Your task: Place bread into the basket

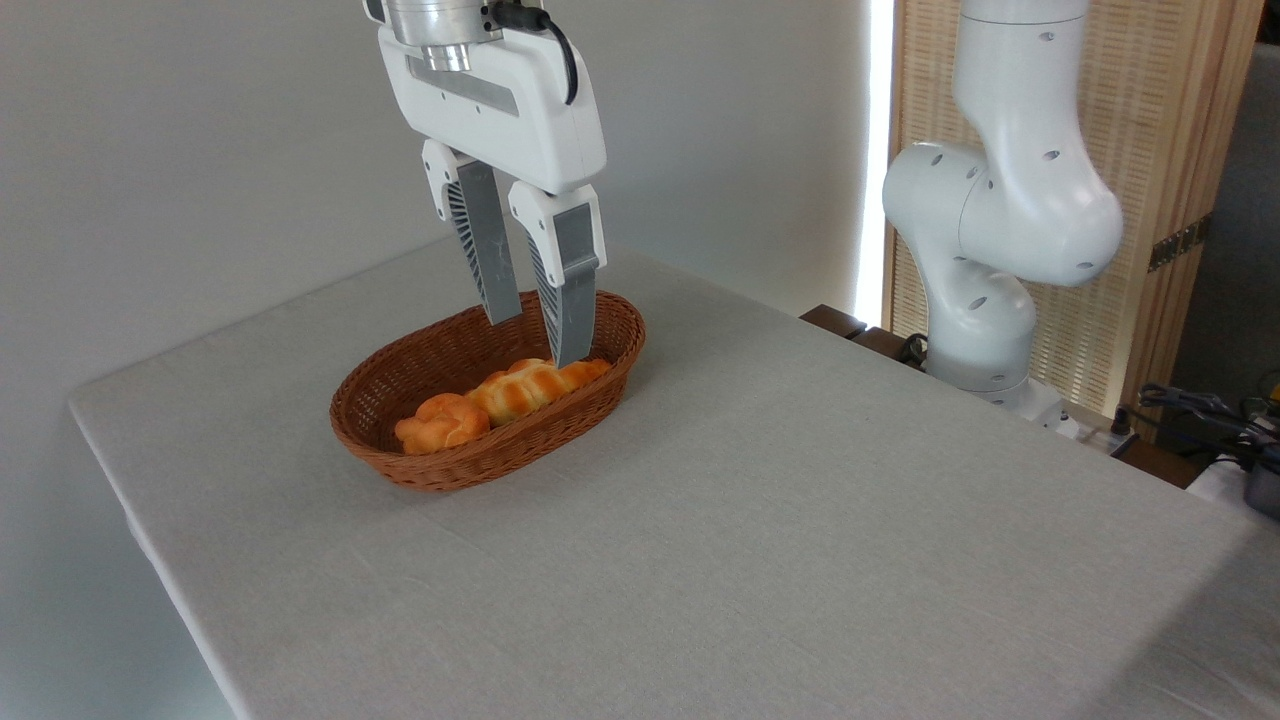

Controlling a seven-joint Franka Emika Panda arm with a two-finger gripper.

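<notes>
One bread (528, 388) and one bun (441, 421) lie in one basket (480, 465).

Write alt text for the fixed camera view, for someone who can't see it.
A braided golden bread lies inside an oval wicker basket beside a small knot-shaped bun, on a grey table. The white robot gripper hangs open just above the loaf, holding nothing.

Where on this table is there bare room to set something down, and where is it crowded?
The table is bare in front of and right of the basket, out to its edges. The crowding is inside the basket: the braided loaf and round bun fill its near side, with the open claw above the loaf.
</notes>
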